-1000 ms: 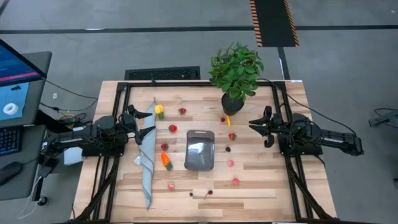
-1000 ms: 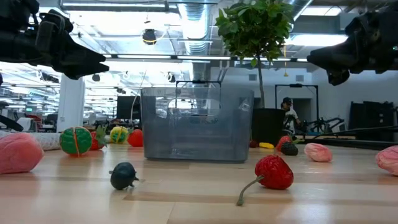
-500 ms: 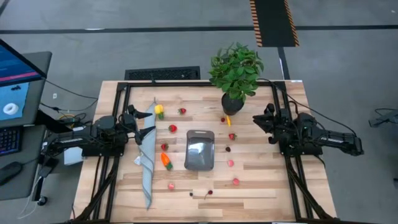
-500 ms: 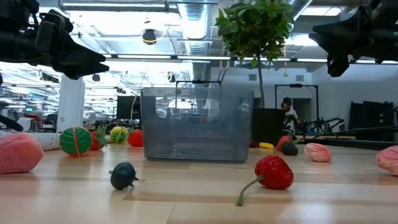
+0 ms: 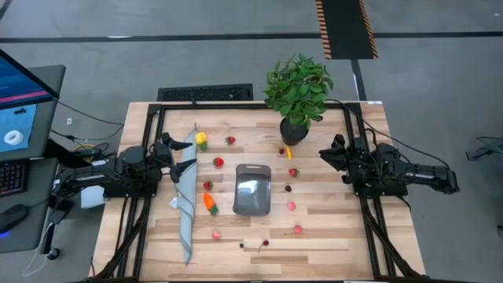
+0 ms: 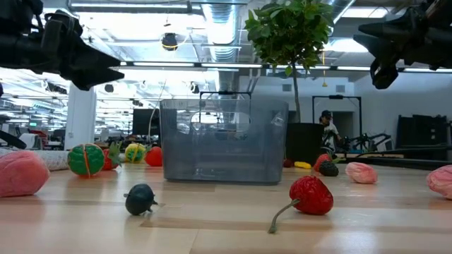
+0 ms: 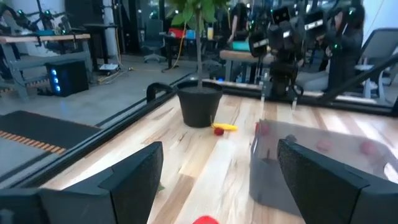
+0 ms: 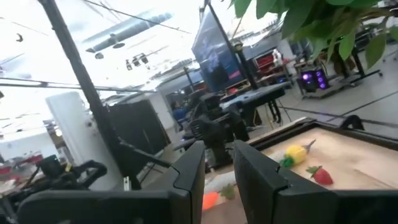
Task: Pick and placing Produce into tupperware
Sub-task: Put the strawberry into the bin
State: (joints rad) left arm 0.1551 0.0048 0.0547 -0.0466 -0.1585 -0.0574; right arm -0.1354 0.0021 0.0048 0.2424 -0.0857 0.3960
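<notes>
Toy fruit [image 6: 311,195] scattered on table [image 5: 330,236], none in clear container [image 5: 253,189] at centre. Container empty; all picking left. Left gripper [image 5: 167,149] wide open, empty, at left edge. Right gripper [image 5: 332,155] narrowly parted, empty, raised at right side.

Looks like a robotics lab in an open industrial space. Bare concrete floor [image 5: 196,47] with a hazard-striped strip [image 5: 346,27], exposed ducts [image 6: 220,25] and strip lights overhead. A monitor [image 5: 20,102] and cables sit beside a wooden table [image 5: 322,228] on a black frame. Desks, office chairs [image 7: 155,46] and more screens [image 8: 217,53] behind, with a person [image 6: 327,130] by a doorway.
</notes>
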